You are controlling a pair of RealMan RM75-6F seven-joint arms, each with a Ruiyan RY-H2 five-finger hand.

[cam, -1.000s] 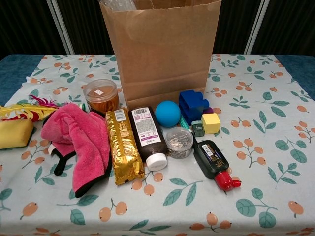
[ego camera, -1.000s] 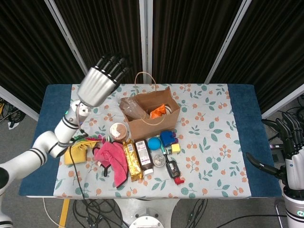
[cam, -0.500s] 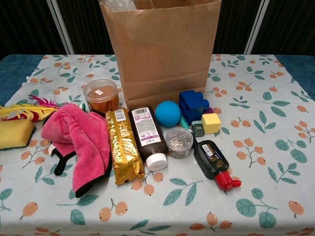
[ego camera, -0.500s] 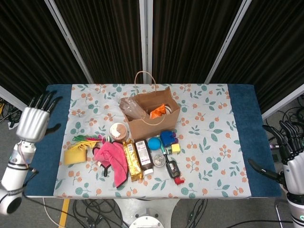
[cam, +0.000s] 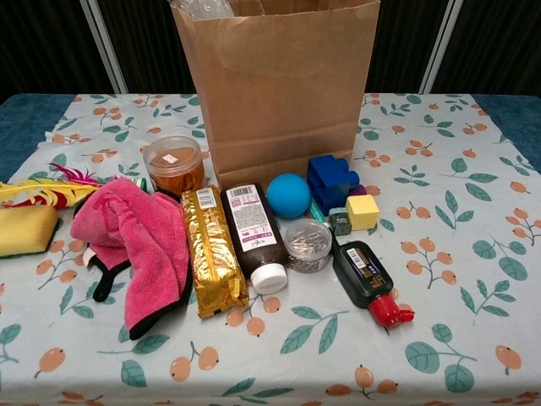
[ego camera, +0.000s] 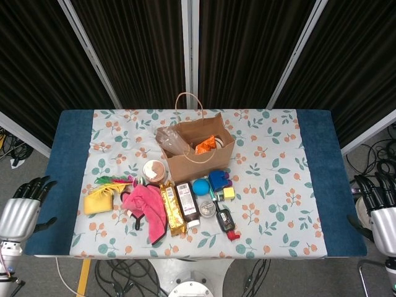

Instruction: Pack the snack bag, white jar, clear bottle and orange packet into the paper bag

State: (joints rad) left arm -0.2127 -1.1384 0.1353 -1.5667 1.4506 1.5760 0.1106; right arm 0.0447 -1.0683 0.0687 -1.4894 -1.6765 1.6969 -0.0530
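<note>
Nearest the robot, the left robot hand [ego camera: 20,210] and right robot hand [ego camera: 378,207] hang off the two front corners of the surface [ego camera: 278,179], fingers apart and grasping nothing, which suggests packing is finished. Mid-surface, leftover clutter, including a pink cloth [ego camera: 145,204] and a blue ball [cam: 288,195], lies in a row before the upright paper bag [ego camera: 204,162], where the orange packet [ego camera: 206,145] and a crinkled clear item show at the mouth; the other task items cannot be seen. Beyond the floral cloth, dark curtains [ego camera: 247,49] close the room.
</note>
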